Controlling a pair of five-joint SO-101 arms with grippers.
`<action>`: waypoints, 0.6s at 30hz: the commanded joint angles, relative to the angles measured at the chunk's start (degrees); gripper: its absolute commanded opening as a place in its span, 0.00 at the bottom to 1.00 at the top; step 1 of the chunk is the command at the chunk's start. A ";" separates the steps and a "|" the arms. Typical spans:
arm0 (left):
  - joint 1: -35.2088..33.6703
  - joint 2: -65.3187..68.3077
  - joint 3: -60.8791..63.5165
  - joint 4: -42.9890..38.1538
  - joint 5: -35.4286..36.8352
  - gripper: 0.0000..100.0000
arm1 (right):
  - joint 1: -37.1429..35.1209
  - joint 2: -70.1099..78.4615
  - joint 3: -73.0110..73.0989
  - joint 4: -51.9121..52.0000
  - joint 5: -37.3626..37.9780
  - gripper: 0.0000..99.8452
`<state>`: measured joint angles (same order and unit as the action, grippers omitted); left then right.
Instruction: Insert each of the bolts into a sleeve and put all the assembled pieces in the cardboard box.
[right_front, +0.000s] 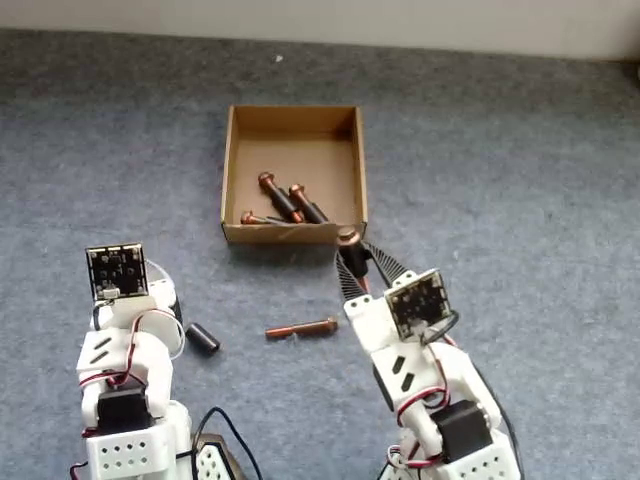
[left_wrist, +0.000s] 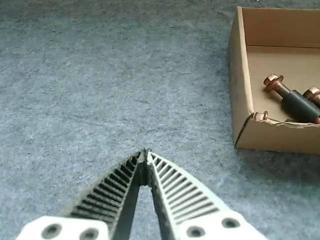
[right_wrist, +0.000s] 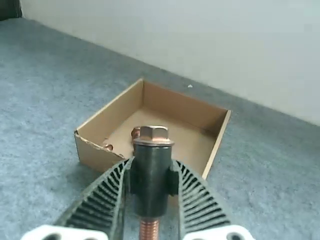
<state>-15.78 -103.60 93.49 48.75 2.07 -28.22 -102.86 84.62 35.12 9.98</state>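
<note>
**Q:** Which container appears, and what lies in it?

**A:** One open cardboard box (right_front: 227, 165) stands on the grey table (right_front: 500, 150). It is directly ahead of the right claw (right_front: 354, 262), and ahead of the left claw (left_wrist: 145, 159) but off to one side. Three copper bolts lie inside. The first sleeved bolt (right_front: 280, 198) and the second sleeved bolt (right_front: 306, 204) each wear a black sleeve and rest side by side, slanted. The third bolt (right_front: 251, 217) lies along the wall nearest the claws; whether it carries a sleeve cannot be told.

**Q:** How are the arms posed?

**A:** The right arm (right_front: 420, 350) stretches toward the box. Its claw clamps the held piece (right_wrist: 150, 170), a black sleeve with a bolt through it. The hexagonal head points away from the wrist and the copper shank protrudes toward it. The head sits at the box's near wall, by the corner. The left arm (right_front: 125, 340) is folded close to its base, and its claw is closed on nothing, fingertips meeting over bare table.

**Q:** What remains loose?

**A:** A bare bolt (right_front: 301, 328) lies just beside the right claw, on the left arm's side. A loose sleeve (right_front: 202, 338) lies farther that way, just beside the left arm.
</note>
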 joint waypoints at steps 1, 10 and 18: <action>-0.84 -0.48 -0.57 0.26 -0.79 0.01 | 0.48 7.78 -9.89 0.31 -0.26 0.02; -0.84 -0.48 -0.57 0.26 -0.88 0.01 | 0.40 47.43 -36.53 -0.04 -0.62 0.01; -0.84 -0.48 -0.48 0.26 -0.88 0.01 | 0.13 74.95 -56.48 -0.13 -0.70 0.01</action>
<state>-15.78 -103.60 93.49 48.75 2.07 -28.22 -34.90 37.58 35.47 9.98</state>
